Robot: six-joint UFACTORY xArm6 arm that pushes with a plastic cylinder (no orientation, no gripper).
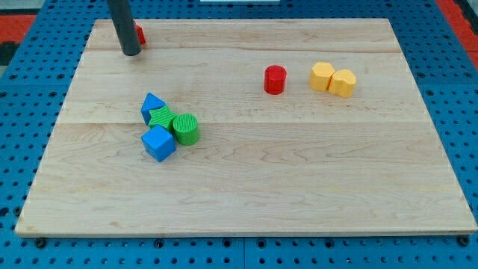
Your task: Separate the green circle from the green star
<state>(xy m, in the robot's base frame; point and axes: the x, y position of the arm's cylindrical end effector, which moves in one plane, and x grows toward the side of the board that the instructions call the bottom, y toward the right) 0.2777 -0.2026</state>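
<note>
The green circle (186,128) sits left of the board's middle, touching the green star (161,117) on its left. A blue triangle (151,105) lies just above the star and a blue cube (158,143) just below it, all four in one tight cluster. My tip (131,52) is at the view's top left, well above the cluster and apart from it. A red block (140,35) sits right behind the rod, mostly hidden by it.
A red cylinder (275,79) stands right of centre near the top. Two yellow blocks (323,76) (343,82) touch each other further right. The wooden board (246,194) lies on a blue pegboard surface.
</note>
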